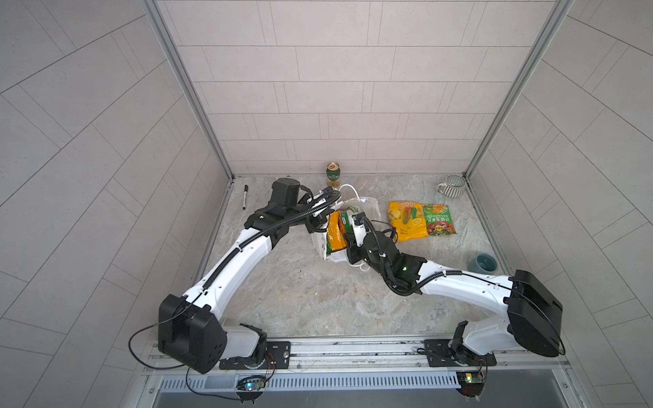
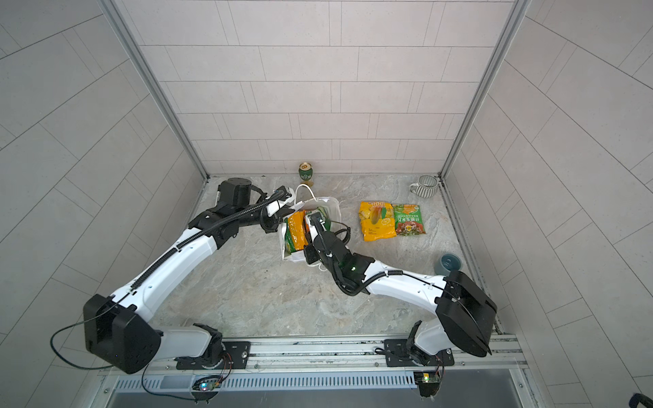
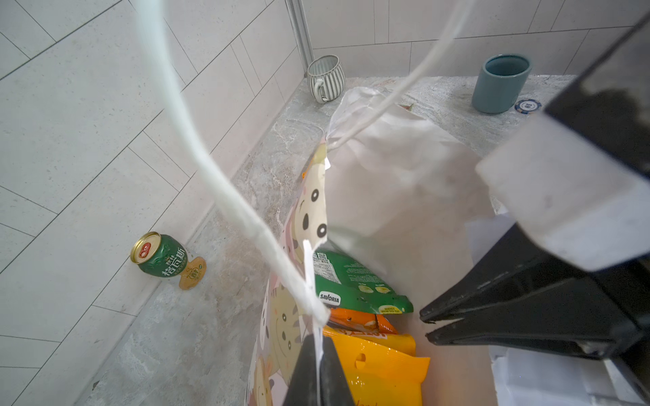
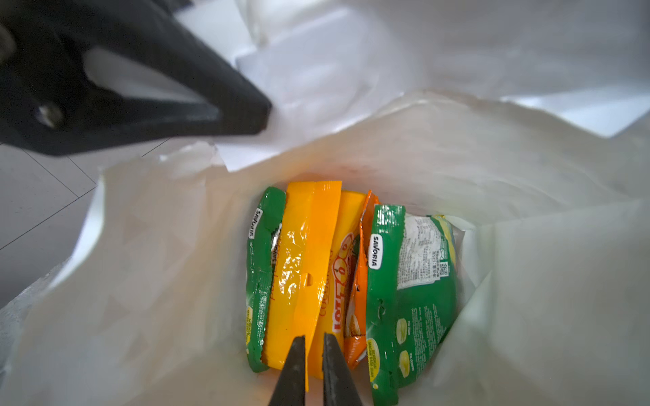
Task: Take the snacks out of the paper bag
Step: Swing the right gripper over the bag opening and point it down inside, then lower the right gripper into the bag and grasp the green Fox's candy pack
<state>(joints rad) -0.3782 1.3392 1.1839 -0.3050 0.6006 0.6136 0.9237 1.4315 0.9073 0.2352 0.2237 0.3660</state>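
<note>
We see the paper bag on the surface between our two arms, its mouth open toward the top views. Our left pincer is clenched on the bag's rim: the thin paper edge runs between its fingers, just below where the white cord handle meets the printed wall.

Our right pincer reaches down into the bag's mouth. Its jaws stand only narrowly apart, astride the top edge of a yellow-orange packet. We cannot tell whether they pinch that edge or merely flank it.

Inside the bag the snacks stand on edge, packed side by side. A slim green packet is on one flank of the yellow-orange packet. On the other flank are a second yellow packet, a torn orange packet and then a wider green Savoria packet, which lies against the bag's inner wall.

Two more snacks lie flat on the surface outside the bag, to its right in both top views, touching each other. The loose yellow packet is the nearer to the bag and the loose green packet lies beyond it. A green drink can stands behind the bag at the back wall.
</note>
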